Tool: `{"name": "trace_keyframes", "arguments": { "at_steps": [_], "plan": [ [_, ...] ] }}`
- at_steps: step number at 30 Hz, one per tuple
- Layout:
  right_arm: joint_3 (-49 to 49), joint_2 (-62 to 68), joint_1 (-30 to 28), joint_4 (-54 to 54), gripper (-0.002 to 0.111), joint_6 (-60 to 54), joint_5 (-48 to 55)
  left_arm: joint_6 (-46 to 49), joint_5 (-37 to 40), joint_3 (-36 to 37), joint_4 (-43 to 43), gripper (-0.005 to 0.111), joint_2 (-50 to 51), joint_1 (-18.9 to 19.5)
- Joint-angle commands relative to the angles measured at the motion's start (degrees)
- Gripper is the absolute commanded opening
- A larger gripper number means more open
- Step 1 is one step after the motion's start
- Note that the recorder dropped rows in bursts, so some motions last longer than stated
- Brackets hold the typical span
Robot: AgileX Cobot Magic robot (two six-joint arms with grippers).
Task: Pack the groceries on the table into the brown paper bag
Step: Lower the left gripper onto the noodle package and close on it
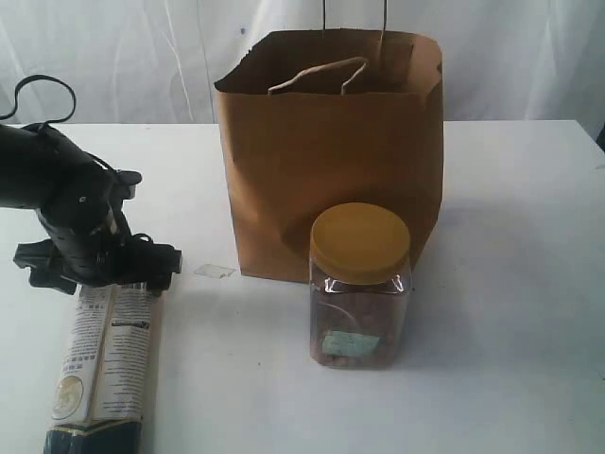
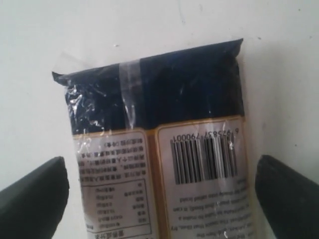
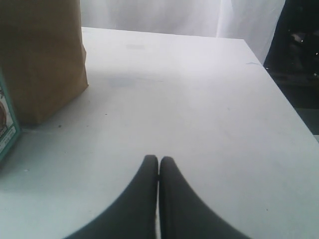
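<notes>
tall plain brown kraft paper bag: flat tan all over, handles same tan. clear plastic jar with yellow lid: mustard lid, reddish-brown fill, small pale teal label. long dark-blue plastic pasta packet: navy end, white panels edged orange, black barcode, tiny dark text. broad flat white tabletop: plain white. left gripper: matte black fingers.
</notes>
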Motion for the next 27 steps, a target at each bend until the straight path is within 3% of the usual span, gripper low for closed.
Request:
{"name": "trace_keyframes", "arguments": {
  "at_steps": [1,15,20,23,27],
  "plan": [
    [0.06,-0.38,-0.35,-0.12,0.0,0.03,-0.39,0.55,1.17,0.52,-0.02,0.105,-0.06,-0.27],
    [0.06,-0.38,-0.35,-0.12,0.0,0.03,-0.39,0.66,2.49,0.52,-0.59,0.105,2.54,0.2],
    [0.06,-0.38,-0.35,-0.12,0.0,0.03,-0.39,5.52,3.39,0.52,-2.97,0.102,3.84,0.2],
    [0.06,-0.38,-0.35,-0.12,0.0,0.03,-0.39,7.22,4.71,0.52,-3.08,0.086,3.84,0.2],
    [0.06,-0.38,-0.35,-0.12,0.0,0.03,-0.39,8.44,6.92,0.52,-2.72,0.041,3.84,0.2]
  ]
}}
